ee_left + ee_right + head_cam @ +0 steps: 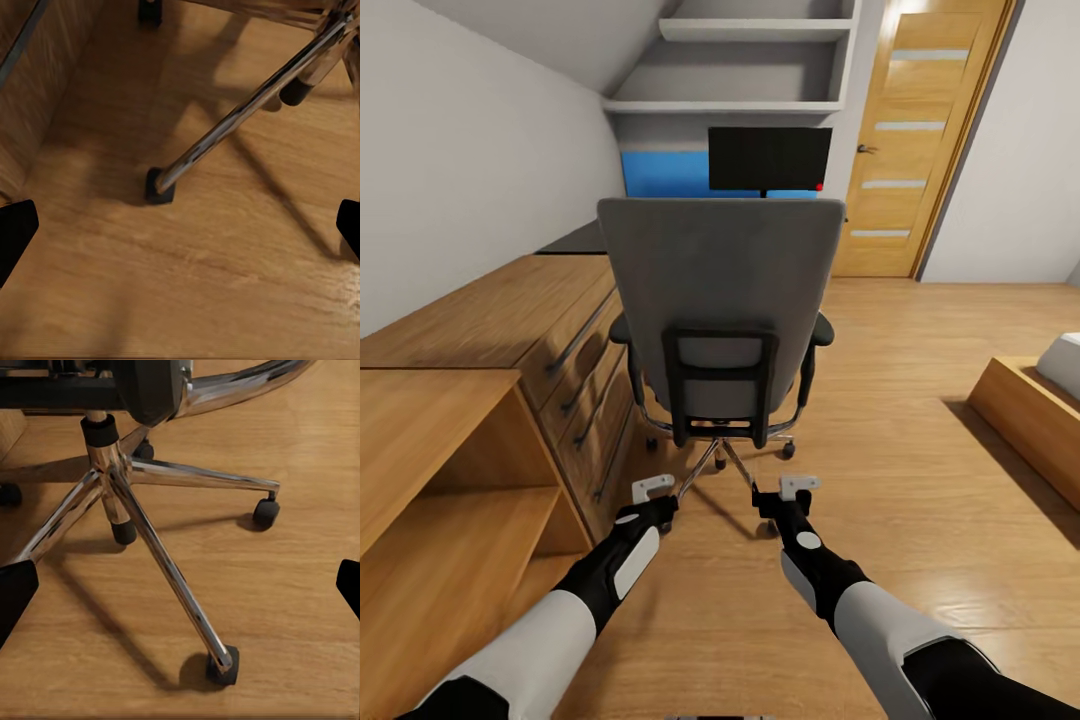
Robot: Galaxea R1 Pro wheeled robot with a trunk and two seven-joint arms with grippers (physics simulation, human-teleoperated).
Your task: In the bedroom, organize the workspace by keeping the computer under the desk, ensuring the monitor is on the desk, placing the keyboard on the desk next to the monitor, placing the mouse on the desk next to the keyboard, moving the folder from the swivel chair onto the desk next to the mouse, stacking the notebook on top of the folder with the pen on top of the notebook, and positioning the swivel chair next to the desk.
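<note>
hovering released, left claw (653,489) and right claw (798,486) flank the swivel chair (722,300) base.

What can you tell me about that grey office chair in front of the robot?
The swivel chair stands upright on the wooden floor with its tall grey padded back to the camera. A black frame braces the lower back, and black armrests stick out at either side. Beneath it, a shiny chrome star base spreads to black casters resting on the floor. It sits beside the light wooden drawers, hiding part of the monitor. Neither gripper touches it.
</note>
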